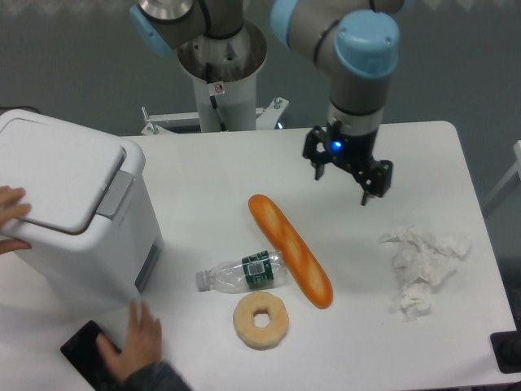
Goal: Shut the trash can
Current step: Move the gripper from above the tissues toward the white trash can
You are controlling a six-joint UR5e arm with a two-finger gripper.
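The fixed camera looks down on a white table [220,175] whose left part is taken up by the trash can [81,220], standing against the left edge of the view with its flat lid lying down on the body and its grey latch facing the table's middle. A person's hand [15,218] rests on the left side of the lid, and a second hand [134,342] lies at the near edge beside a black phone [83,352]. Bare tabletop stretches between the bin and the arm's base post [221,77] at the far edge. In the middle lie a baguette [291,249], a clear plastic bottle [241,272] touching its lower end, and a ring doughnut [260,320] just below both. A heap of crumpled white tissue [423,265] sits near the right edge, well apart from the bread. Behind the table is a plain grey wall. The gripper [343,177] hangs over the table's far middle, above open surface; its two dark fingers [365,186] are spread apart, holding and touching nothing.
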